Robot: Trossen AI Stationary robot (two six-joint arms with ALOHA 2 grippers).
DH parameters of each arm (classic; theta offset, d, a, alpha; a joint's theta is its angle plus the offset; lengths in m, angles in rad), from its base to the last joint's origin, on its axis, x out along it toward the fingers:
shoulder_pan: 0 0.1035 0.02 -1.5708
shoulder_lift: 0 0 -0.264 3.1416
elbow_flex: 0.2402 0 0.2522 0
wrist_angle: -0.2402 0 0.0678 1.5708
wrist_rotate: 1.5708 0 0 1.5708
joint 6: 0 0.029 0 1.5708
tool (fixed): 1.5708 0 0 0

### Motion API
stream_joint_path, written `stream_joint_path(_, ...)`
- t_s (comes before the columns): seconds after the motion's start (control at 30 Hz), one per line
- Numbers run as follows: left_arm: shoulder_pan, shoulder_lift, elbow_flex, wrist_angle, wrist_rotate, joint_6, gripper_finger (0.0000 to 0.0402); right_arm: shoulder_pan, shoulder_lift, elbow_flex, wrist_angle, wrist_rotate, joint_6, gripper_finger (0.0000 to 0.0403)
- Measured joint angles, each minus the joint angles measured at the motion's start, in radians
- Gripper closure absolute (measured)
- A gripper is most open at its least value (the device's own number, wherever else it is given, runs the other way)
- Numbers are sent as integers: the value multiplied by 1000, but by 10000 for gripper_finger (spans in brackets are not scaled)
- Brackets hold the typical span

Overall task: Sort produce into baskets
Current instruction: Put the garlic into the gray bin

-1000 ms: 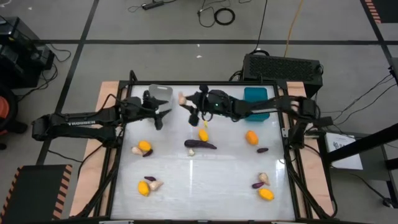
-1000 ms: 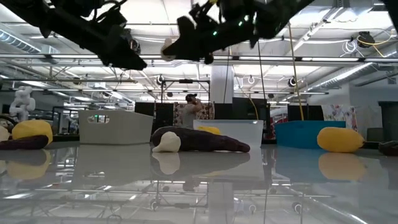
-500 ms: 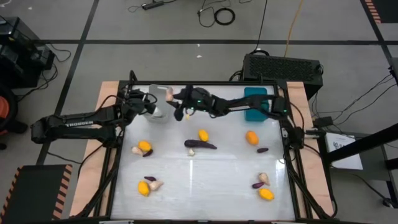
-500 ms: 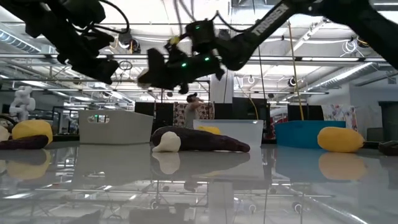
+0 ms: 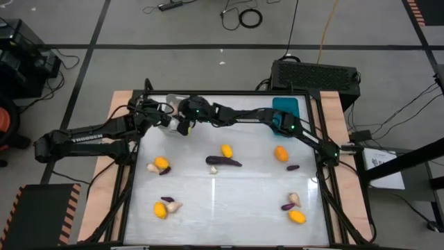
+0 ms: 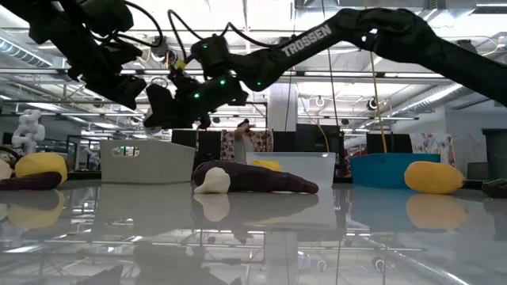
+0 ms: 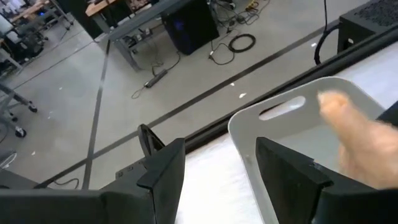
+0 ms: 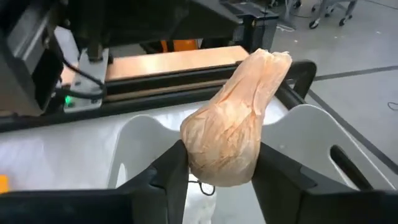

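My right gripper (image 8: 221, 160) is shut on a whitish-beige garlic bulb (image 8: 235, 124) and hangs over the light grey basket (image 8: 314, 134) at the table's far left (image 5: 182, 122). My left gripper (image 7: 217, 180) is open and empty, in the air just left of that basket (image 7: 292, 127). It touches nothing. In the low view both grippers are above the grey basket (image 6: 146, 161). The clear basket (image 6: 297, 168) and the teal basket (image 5: 286, 111) stand along the far edge. Yellow fruits (image 5: 226, 150), eggplants (image 5: 225, 161) and garlic bulbs lie on the table. My right gripper pinches the garlic's wide rounded end (image 8: 214, 163) between its two fingers (image 8: 171, 171). The narrow stem end (image 8: 268, 65) points away from the gripper. The bulb is lifted clear, above the grey basket's open top.
A black vented box (image 5: 316, 73) stands behind the far right corner. More fruits lie at the left (image 5: 161, 164), near left (image 5: 160, 209), right (image 5: 280, 153) and near right (image 5: 297, 217). My right arm (image 5: 257, 118) stretches across the far side over the clear basket.
My right gripper has carried the garlic along the far edge toward the table's left, from over the far middle to above the grey basket. My left gripper has moved toward the far left, away from the basket's front.
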Motion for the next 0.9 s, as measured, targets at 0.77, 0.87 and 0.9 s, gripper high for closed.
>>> stream_joint_path(0.77,-5,-15,0,0,200,27,197,-51,-105,228,-730,2,151,147)
stream_joint_path(0.87,-6,-17,0,5,254,27,197,-44,-167,228,-929,-2,180,152)
stream_joint_path(0.9,-5,-17,0,11,281,27,197,-40,-191,228,-1002,-4,196,153)
